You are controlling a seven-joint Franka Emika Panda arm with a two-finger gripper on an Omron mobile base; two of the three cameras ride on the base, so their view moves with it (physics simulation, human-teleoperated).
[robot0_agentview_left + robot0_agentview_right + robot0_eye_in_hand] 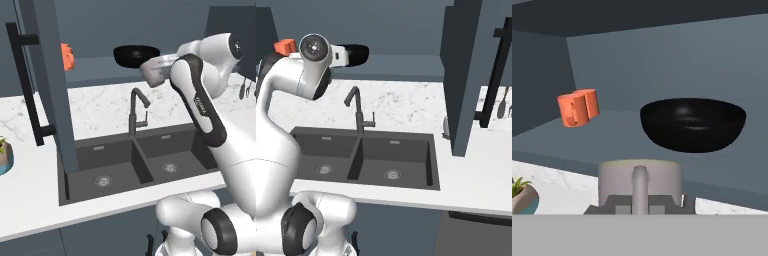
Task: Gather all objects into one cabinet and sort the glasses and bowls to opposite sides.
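Observation:
The grey-beige mug [639,182] sits between my fingers, handle toward the camera, just in front of the open wall cabinet's shelf [617,132]. My gripper [640,204] is shut on the mug [154,70]. The glossy black bowl [693,124] rests on the shelf right behind the mug and a little to its right. The orange cup [578,107] stands further left on the same shelf. From the left base, the bowl [136,54] and the orange cup [67,56] show inside the cabinet, and the mug hangs at the shelf's front edge. The right base view has the bowl [355,54] beside my arm.
The cabinet's open slate-blue door [52,85] with its long black bar handle [25,85] stands out at the left; the other door [466,75] stands at the right. Below are a double sink [135,160], a dark faucet [136,110] and a potted plant [4,155].

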